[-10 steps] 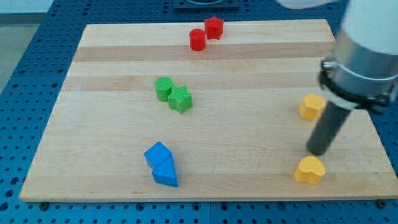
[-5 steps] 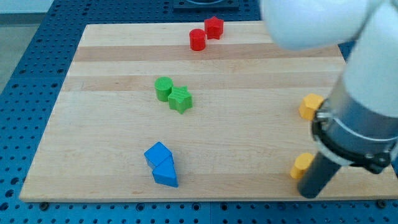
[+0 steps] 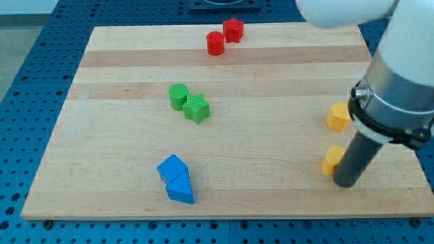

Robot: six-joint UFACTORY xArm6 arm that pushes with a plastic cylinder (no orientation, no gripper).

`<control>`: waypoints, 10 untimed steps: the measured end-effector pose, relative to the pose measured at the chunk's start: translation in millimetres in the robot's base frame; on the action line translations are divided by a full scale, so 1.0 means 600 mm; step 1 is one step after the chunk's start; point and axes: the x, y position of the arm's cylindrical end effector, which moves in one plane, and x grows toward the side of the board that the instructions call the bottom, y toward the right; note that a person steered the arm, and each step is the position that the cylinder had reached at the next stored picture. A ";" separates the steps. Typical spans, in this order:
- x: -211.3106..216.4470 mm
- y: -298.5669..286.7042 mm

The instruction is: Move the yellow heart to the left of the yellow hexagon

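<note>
**Rod tip pressed to the yellow heart near the bench's right edge**

The arm's dark rod comes down at the view's lower right, and my tip (image 3: 345,183) rests on the wooden bench (image 3: 271,149) right beside the yellow heart (image 3: 331,160), on that block's right and lower side. The rod covers much of the heart, so its shape can only partly be made out; tip and block appear to be touching. The arm carries no jaws, only this straight rod, so there is nothing to stand apart or together.

The yellow hexagon (image 3: 338,117) sits just above the heart, close to it but apart, and both lie near the bench's right edge. The tip is also near the bench's bottom edge. To the left of both yellow blocks the wood runs open across the middle of the bench.

Further to the view's left, a green cylinder (image 3: 179,96) and a green star (image 3: 196,108) touch each other near the centre. A blue cube (image 3: 171,167) and a blue triangle (image 3: 180,190) sit together near the bottom edge, left of centre. A red cylinder (image 3: 215,43) and a red block (image 3: 233,29), its shape unclear, stand side by side near the top edge.
</note>
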 end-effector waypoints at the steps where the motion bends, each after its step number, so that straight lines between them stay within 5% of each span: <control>1: -0.033 0.000; 6: -0.077 -0.110; 10: -0.065 -0.038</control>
